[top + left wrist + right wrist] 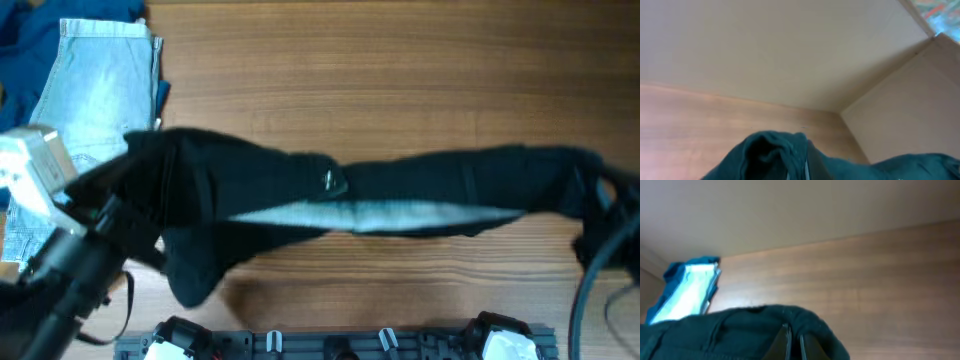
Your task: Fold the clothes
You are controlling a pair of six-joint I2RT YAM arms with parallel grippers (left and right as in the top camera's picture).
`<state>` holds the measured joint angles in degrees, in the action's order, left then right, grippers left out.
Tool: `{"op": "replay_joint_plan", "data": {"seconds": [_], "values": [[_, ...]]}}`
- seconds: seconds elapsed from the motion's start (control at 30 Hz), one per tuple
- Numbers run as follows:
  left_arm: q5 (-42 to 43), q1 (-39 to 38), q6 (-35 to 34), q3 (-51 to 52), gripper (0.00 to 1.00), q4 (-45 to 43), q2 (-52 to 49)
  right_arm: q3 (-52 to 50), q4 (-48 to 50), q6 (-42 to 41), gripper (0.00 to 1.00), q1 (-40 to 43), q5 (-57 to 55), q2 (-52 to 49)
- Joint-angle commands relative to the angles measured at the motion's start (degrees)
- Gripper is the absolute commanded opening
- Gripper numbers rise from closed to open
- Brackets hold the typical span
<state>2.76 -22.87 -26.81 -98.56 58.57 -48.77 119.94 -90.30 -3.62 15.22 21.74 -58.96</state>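
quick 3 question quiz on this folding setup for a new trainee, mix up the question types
1. True or false: the folded light denim piece lies on the right arm's side of the table.
2. The dark garment is held by: A one gripper, B both grippers, C neither.
3. Fill in: the cloth in the corner beside the denim is ____ in colour.

Key
1. False, it is on the left arm's side.
2. B: the left gripper and the right gripper each pinch an end, with the garment stretched between them.
3. Blue.
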Motion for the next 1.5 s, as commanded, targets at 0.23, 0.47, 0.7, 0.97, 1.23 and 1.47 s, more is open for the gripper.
{"op": "replay_joint_plan", "data": {"seconds": [0.23, 0.47, 0.7, 0.97, 1.23, 1.47], "values": [[-13.7, 0.2, -8.4, 2.4, 0.04, 16.9, -13.0, -5.5, -1.7, 5.2, 0.04, 1.0, -6.7, -12.9], [-17.2, 1.4, -8.0, 3.8, 0.04, -2.1, -40.3, -6.1, 15.0, 6.6, 0.04, -3.2, -4.1, -40.7], [-17.2, 3.3, -8.0, 3.8, 0.15, -41.0, -68.5, -6.1, 50.5, 2.0, 0.04, -11.8, -3.8, -65.9], [-20.4, 6.2, -6.5, 3.4, 1.0, -70.1, -78.1, -5.7, 74.3, 1.9, 1.0, -14.6, -6.3, -73.6], [-4.0, 10.3, 1.8, 2.9, 1.0, -36.5, -64.9, -5.6, 44.3, 1.3, 1.0, -13.4, -3.2, -61.9], [-1.9, 10.1, 5.0, 2.9, 1.0, -4.5, -64.6, -6.1, 16.6, 2.0, 0.96, -14.1, 0.2, -61.7]]}}
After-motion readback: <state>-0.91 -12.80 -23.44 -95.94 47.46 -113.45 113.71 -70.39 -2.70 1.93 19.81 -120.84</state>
